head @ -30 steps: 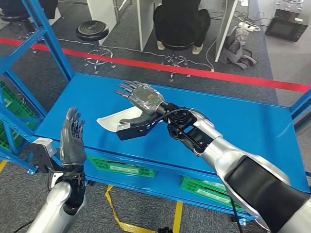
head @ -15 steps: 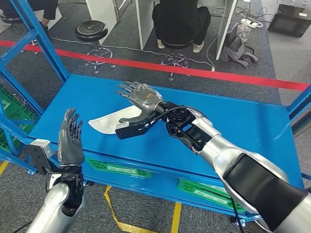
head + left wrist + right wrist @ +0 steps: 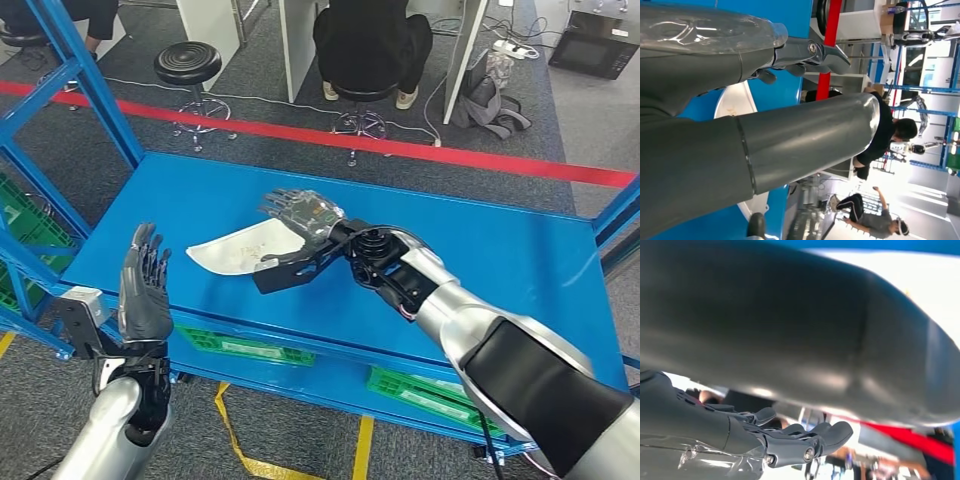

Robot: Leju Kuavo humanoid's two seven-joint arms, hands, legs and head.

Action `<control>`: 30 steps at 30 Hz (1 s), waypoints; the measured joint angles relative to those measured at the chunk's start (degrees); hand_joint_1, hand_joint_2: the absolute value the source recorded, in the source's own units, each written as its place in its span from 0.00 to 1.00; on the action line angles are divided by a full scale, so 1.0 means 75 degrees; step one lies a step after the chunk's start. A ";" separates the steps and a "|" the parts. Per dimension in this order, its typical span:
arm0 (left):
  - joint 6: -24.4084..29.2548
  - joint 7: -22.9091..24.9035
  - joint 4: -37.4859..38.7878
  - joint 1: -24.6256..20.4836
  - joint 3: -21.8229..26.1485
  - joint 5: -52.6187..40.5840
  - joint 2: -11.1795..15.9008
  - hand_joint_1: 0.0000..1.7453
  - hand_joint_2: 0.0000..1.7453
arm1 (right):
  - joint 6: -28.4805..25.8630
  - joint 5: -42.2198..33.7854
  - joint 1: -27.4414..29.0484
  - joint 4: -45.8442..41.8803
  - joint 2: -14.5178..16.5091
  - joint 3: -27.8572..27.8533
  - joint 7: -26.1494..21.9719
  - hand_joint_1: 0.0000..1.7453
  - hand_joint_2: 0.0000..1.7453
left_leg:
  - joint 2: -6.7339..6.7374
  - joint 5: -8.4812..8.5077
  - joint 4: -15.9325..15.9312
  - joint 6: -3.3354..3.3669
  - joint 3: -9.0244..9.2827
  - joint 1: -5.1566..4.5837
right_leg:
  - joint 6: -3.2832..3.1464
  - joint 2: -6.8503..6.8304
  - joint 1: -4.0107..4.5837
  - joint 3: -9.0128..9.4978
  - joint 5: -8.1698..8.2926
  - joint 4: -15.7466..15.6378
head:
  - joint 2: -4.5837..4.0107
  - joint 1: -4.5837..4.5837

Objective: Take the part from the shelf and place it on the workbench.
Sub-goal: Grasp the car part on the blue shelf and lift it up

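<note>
The right hand (image 3: 302, 225) hovers over the blue workbench (image 3: 490, 260), fingers spread, gripping nothing; the white part (image 3: 226, 250) lies flat on the bench just beside and partly under it; the left hand (image 3: 143, 290) is raised at the bench's near edge, fingers apart and empty; a person (image 3: 373, 45) sits beyond the red floor line (image 3: 453, 155).

arms: silver, black padded band | right hand (image 3: 306, 222): clear cover | left hand (image 3: 143, 290): dark grey
</note>
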 joint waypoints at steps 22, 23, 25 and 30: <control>-0.0377 -0.0197 0.0181 -0.0178 0.0000 0.0055 -0.0091 0.00 0.00 | 0.0559 -0.0248 0.0209 0.1097 -0.0123 0.0088 -0.0483 0.00 0.00 | 0.0005 -0.0005 0.0008 0.0008 -0.0002 -0.0003 | 0.0004 0.0002 -0.0002 0.0008 0.0002 -0.0016 | 0.0000 0.0001; -0.0385 -0.0203 0.0198 -0.0187 0.0000 0.0056 -0.0097 0.00 0.00 | 0.0542 -0.0252 0.0215 0.1126 -0.0123 0.0100 -0.0493 0.00 0.00 | 0.0006 -0.0005 0.0008 0.0008 -0.0002 -0.0003 | 0.0003 0.0002 -0.0002 0.0008 0.0002 -0.0016 | 0.0000 0.0001; -0.0404 -0.0224 0.0236 -0.0205 0.0000 0.0064 -0.0112 0.00 0.00 | 0.0498 -0.0274 0.0208 0.1180 -0.0122 0.0120 -0.0542 0.00 0.50 | 0.0006 -0.0005 0.0008 0.0008 -0.0002 -0.0003 | 0.0004 0.0002 -0.0002 0.0009 0.0002 -0.0016 | 0.0000 0.0001; -0.0421 -0.0313 0.0323 -0.0228 0.0001 0.0125 -0.0143 0.00 0.00 | 0.0421 -0.0401 0.0106 0.1269 -0.0121 0.0142 -0.0661 0.00 1.00 | 0.0006 -0.0005 0.0008 0.0008 -0.0002 -0.0003 | 0.0004 0.0001 -0.0002 0.0011 0.0002 -0.0016 | 0.0000 0.0001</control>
